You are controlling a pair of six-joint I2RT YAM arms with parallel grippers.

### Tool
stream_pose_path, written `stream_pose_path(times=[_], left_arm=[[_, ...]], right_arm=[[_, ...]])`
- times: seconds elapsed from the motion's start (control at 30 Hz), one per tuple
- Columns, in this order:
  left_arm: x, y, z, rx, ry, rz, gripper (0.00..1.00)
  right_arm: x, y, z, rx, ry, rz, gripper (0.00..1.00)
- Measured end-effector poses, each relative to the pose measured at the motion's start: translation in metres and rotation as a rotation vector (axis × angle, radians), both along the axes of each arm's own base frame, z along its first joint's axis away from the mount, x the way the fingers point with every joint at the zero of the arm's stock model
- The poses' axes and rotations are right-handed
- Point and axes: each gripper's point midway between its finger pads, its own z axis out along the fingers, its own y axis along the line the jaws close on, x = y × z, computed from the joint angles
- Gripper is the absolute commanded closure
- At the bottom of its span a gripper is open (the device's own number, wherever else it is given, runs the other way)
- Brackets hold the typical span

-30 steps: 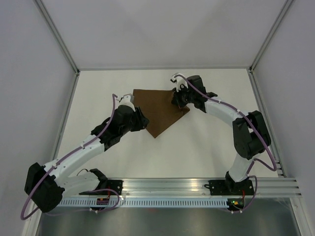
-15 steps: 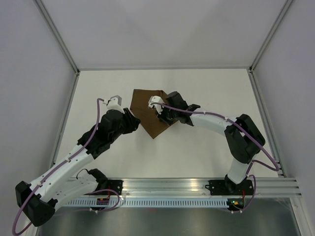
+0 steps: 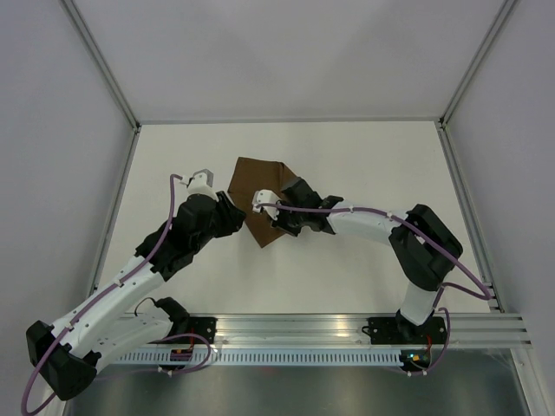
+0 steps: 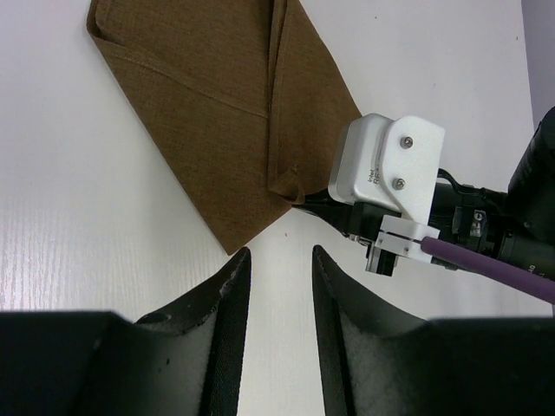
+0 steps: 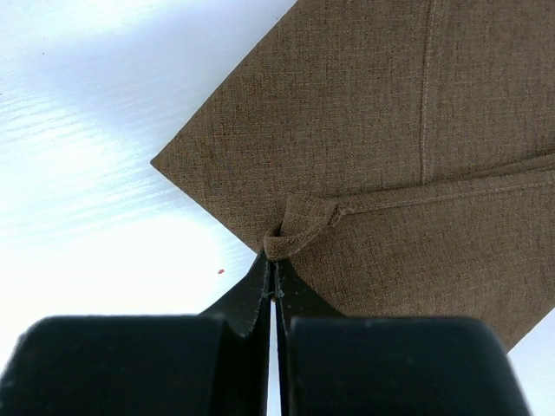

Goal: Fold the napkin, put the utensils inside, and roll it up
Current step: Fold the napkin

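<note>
Starting at the near edge, a slotted metal rail (image 3: 303,328) carries the two arm bases, and beyond it lies the white table (image 3: 364,173), matte, with a faint wood-like grain in the wrist views. The left arm (image 3: 130,277) reaches diagonally forward and to the right; the right arm (image 3: 381,224) bends at its elbow and stretches leftward across the middle of the table. The left gripper (image 4: 275,277) hovers over bare table just short of the napkin's near corner, its fingers spread and holding nothing. The right gripper (image 5: 273,286) has its fingers pressed together on a small curled tip of cloth, pinching one corner of the napkin's upper layer close to the near corner of the layer beneath. The napkin (image 3: 256,184), a dark brown woven sheet with stitched hems, lies left of centre and partly folded: one layer overlaps another, the hems cross, and the pinched flap stops a little short of the lower layer's edge. Its far part rests flat, apart from both grippers. Past it the table runs bare to the back edge. Pale grey walls (image 3: 286,52) enclose the cell on three sides, joined at the corners by aluminium posts (image 3: 100,65).
</note>
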Motion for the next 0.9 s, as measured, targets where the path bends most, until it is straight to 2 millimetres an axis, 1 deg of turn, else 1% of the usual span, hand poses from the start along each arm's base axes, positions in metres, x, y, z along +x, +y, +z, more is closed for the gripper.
stream_pose_path(times=[0.23, 0.37, 0.4, 0.53, 0.57, 0.7, 0.73, 0.77, 0.8, 0.83, 0.9], left_arm=[[0.000, 0.000, 0.000, 0.000, -0.001, 0.000, 0.58], [-0.001, 0.001, 0.003, -0.006, -0.007, 0.000, 0.56], [-0.001, 0.001, 0.004, -0.008, -0.010, 0.000, 0.55], [-0.002, 0.001, 0.006, -0.013, -0.016, 0.000, 0.53], [-0.002, 0.001, 0.006, -0.014, -0.017, 0.000, 0.53], [-0.002, 0.002, 0.008, -0.018, -0.023, 0.000, 0.52], [-0.003, 0.002, 0.009, -0.020, -0.025, 0.000, 0.50], [-0.003, 0.002, 0.010, -0.023, -0.029, -0.001, 0.48], [-0.003, 0.002, 0.012, -0.026, -0.033, -0.001, 0.41], [-0.004, 0.003, 0.013, -0.029, -0.038, -0.001, 0.35], [-0.005, 0.004, 0.017, -0.035, -0.047, -0.003, 0.29]], right_arm=[[0.001, 0.004, -0.012, -0.023, 0.012, 0.001, 0.97], [0.004, 0.009, -0.018, -0.030, 0.023, -0.001, 0.87], [0.004, 0.009, -0.019, -0.029, 0.025, -0.002, 0.87], [0.007, 0.014, -0.017, -0.022, 0.030, -0.003, 0.84], [0.007, 0.016, -0.016, -0.019, 0.031, -0.002, 0.81], [0.007, 0.021, -0.010, -0.004, 0.039, 0.006, 0.75], [0.007, 0.022, -0.008, 0.000, 0.040, 0.007, 0.73], [0.008, 0.024, -0.005, 0.006, 0.041, 0.011, 0.67], [0.008, 0.025, -0.003, 0.011, 0.046, 0.012, 0.63], [0.007, 0.027, -0.001, 0.017, 0.050, 0.015, 0.56], [0.006, 0.031, 0.004, 0.031, 0.061, 0.023, 0.51]])
